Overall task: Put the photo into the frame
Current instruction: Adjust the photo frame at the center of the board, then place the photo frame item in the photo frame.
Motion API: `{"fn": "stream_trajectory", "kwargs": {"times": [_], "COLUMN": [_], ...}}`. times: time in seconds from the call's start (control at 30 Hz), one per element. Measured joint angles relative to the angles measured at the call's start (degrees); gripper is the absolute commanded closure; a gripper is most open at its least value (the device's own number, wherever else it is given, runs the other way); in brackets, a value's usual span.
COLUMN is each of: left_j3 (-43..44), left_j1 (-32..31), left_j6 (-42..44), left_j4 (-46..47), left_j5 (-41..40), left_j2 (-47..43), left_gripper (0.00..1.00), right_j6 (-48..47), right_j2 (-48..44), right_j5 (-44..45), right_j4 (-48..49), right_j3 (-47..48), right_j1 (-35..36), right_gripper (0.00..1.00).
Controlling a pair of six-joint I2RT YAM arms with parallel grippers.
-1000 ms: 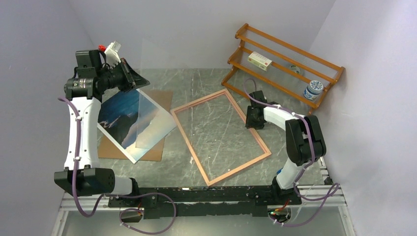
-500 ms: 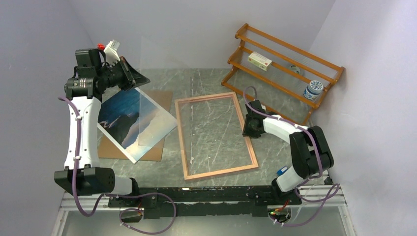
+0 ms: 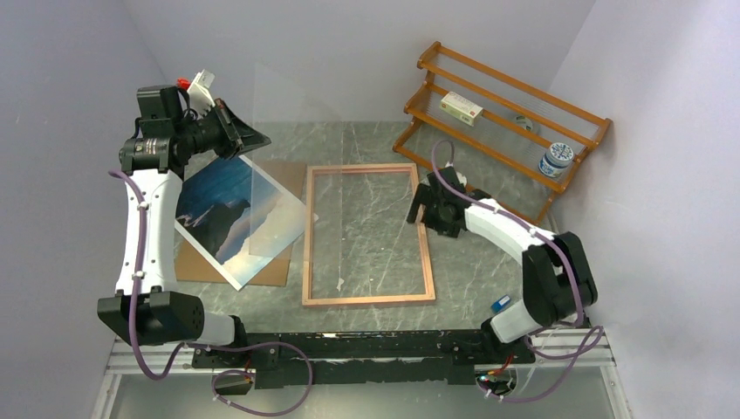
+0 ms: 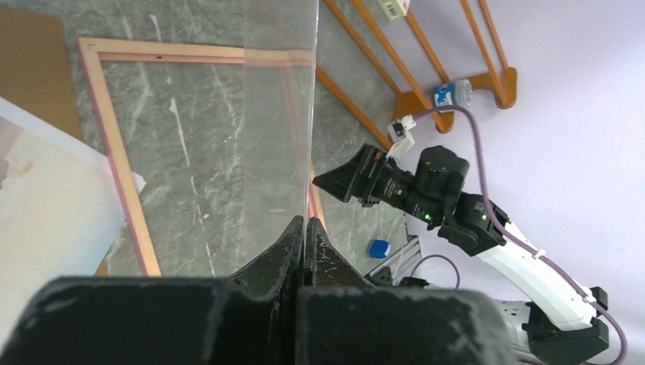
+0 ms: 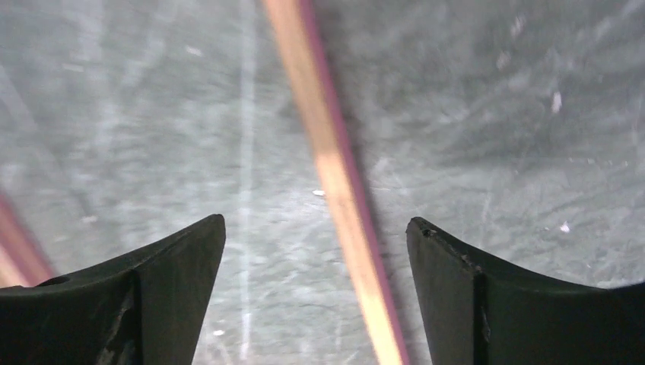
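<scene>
Swung round since a second ago, the frame now lies square to the near edge of the table instead of cornerwise, its long axis running straight away from the arms. The right tool has let go; its fingers stand spread, straddling the frame's right rail without touching it. From that tool the photo is well off to the left, across the whole frame. It lies picture-up and skewed on the brown board, one corner poking under the frame's left rail. Farther back, the left tool is pressed tight on the edge of a clear sheet, held upright above the photo. I'd judge the left arm nearer the photo, but its tool is occupied. The print must travel rightward and turn to match the frame.
</scene>
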Motion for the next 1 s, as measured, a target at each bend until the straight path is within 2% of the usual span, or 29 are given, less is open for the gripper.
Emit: {"fn": "stream_trajectory", "kwargs": {"times": [0.17,0.43,0.6,0.83,1.0], "left_j3": [-0.1,-0.1,-0.1,-0.7,-0.7], "left_j1": [0.0,0.0,-0.1,-0.3,-0.3], "left_j6": [-2.4,-8.4,-15.6,-27.7,-32.8], "left_j4": [3.4,10.9,19.3,34.4,40.0], "left_j5": [3.7,12.1,17.6,22.6,24.3], "left_j2": [0.0,-0.1,-1.1,-4.4,-5.2], "left_gripper": [0.97,0.98,0.98,0.98,0.97], "right_j6": [-1.3,2.3,8.8,18.0,23.8], "right_j2": [-5.8,-14.2,-12.8,-10.3,-10.2], "right_j5": [-4.9,-22.0,-30.9,-38.9,-43.3], "right_j4": [1.7,18.8,30.0,45.1,57.4], "right_j3": [5.9,6.8,7.0,5.4,3.4], "right_j1": [-1.0,-3.0,-3.1,-3.1,-3.1], "right_gripper": [0.01,0.01,0.01,0.01,0.09]}}
